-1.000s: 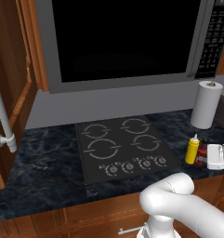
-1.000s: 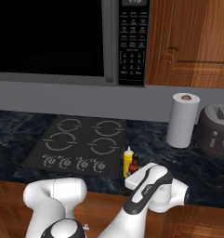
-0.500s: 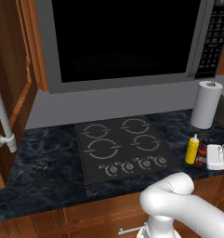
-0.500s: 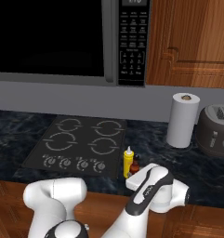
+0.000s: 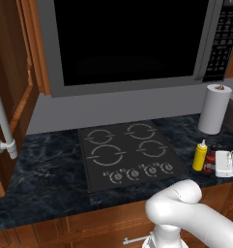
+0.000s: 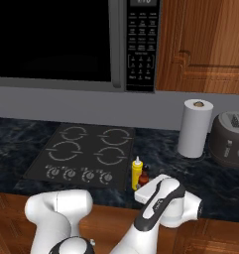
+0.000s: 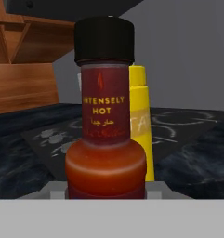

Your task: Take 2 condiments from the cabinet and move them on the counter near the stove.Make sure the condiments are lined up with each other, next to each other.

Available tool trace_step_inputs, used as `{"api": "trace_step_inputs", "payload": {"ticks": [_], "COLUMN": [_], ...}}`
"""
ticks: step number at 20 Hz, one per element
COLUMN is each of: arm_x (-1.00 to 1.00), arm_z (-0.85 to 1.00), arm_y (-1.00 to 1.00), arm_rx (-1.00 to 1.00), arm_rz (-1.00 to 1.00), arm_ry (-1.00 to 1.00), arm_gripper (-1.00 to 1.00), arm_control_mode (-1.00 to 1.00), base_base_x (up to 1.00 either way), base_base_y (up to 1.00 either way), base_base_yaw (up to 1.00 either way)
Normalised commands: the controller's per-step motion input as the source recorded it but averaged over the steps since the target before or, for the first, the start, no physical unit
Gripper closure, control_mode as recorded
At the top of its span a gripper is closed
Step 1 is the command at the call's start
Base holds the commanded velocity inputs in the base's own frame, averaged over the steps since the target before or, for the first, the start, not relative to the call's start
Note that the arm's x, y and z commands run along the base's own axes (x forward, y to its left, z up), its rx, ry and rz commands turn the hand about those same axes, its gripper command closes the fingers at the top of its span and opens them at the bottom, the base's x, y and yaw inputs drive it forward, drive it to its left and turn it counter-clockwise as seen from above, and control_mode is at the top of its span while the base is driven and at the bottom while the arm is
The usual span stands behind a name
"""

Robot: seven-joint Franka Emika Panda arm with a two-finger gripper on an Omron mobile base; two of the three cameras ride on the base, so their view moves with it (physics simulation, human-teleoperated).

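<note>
Item: dark red sauce bottle point(image 7: 105, 135), black cap, label reading "INTENSELY HOT"; upright, standing on or just above the counter point(image 5: 50, 164) to the right of the stove point(image 5: 127, 155), at its front corner. Held: the gripper point(image 5: 223, 163) is closed about the bottle's lower body, its jaws held apart by the bottle's width, the hand reaching in low and level from the counter's front edge, presumably so the bottle stays vertical as it is set down. Whether the base already rests on the stone cannot be told. Companion item: yellow squeeze bottle point(image 5: 200, 155), white nozzle, upright on the counter, free of the hand; in the hand view it stands directly behind the red bottle, close beside it, possibly touching. Judged purpose of the placement: the two condiments side by side in one line near the stove, as the task requires; both are out of the cabinet, so release and withdrawal appear to be what remains. Risk: a backward pull of the hand could tip either bottle. Surroundings: white paper towel roll point(image 6: 194, 128) and a grey toaster point(image 6: 231, 139) further back on the right; microwave point(image 6: 76, 42) above the stove.
</note>
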Motion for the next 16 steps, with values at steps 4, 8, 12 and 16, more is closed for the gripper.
{"api": "trace_step_inputs", "payload": {"ticks": [4,8,12,16], "arm_x": [0.0,0.0,0.0,0.0], "arm_z": [0.0,-0.04,-0.09,-0.11], "arm_y": [0.0,0.0,0.0,0.0], "arm_rx": [0.0,0.0,0.0,0.0], "arm_rz": [0.0,0.0,0.0,0.0], "arm_ry": [0.0,0.0,0.0,0.0], "arm_gripper": [1.0,1.0,1.0,1.0], "arm_control_mode": [-1.0,-1.0,-1.0,-1.0], "base_base_x": [0.0,0.0,0.0,0.0], "base_base_y": [0.0,0.0,0.0,0.0], "base_base_yaw": [0.0,0.0,0.0,0.0]}}
